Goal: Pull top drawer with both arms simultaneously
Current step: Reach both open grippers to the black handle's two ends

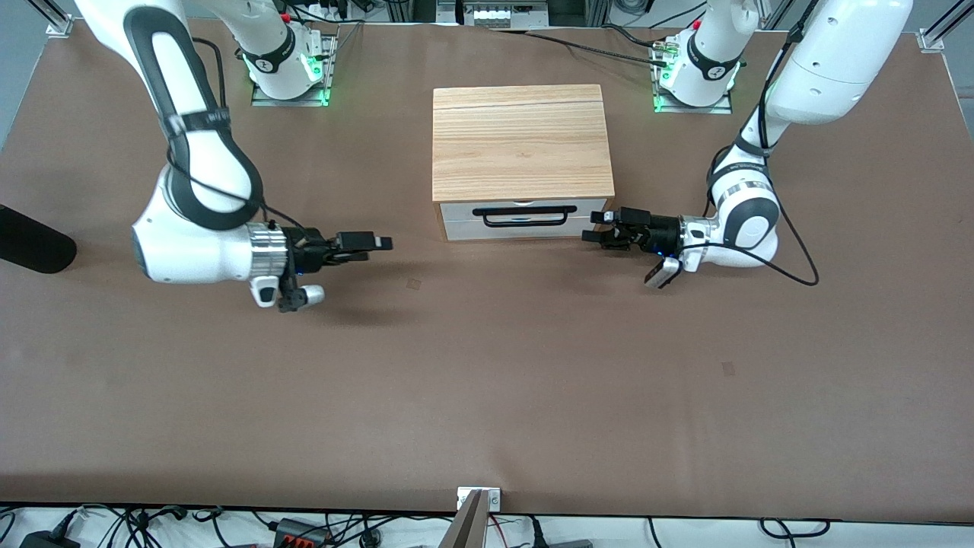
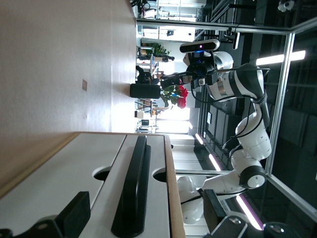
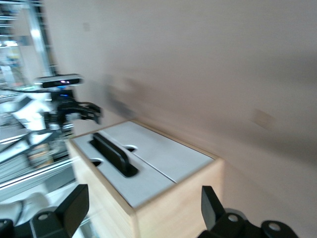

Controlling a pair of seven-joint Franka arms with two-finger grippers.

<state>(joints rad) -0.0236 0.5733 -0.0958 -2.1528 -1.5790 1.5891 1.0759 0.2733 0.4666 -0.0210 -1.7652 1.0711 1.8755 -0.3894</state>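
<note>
The top drawer (image 1: 456, 210) has a white front and a wide black bar handle (image 1: 523, 215). It sits shut in the light-wood cabinet (image 1: 521, 141). My left gripper (image 1: 596, 227) is open, level with the drawer front at the cabinet's corner toward the left arm's end, holding nothing. In the left wrist view the handle (image 2: 133, 188) lies between its open fingers (image 2: 74, 213). My right gripper (image 1: 373, 249) is open and empty above the table, apart from the cabinet toward the right arm's end. The right wrist view shows the drawer front (image 3: 133, 188) and handle (image 3: 113, 152).
A black rounded object (image 1: 30, 240) lies at the table edge at the right arm's end. A plain white panel (image 1: 525, 230) sits under the top drawer. Bare brown tabletop (image 1: 487, 380) stretches nearer to the front camera than the cabinet.
</note>
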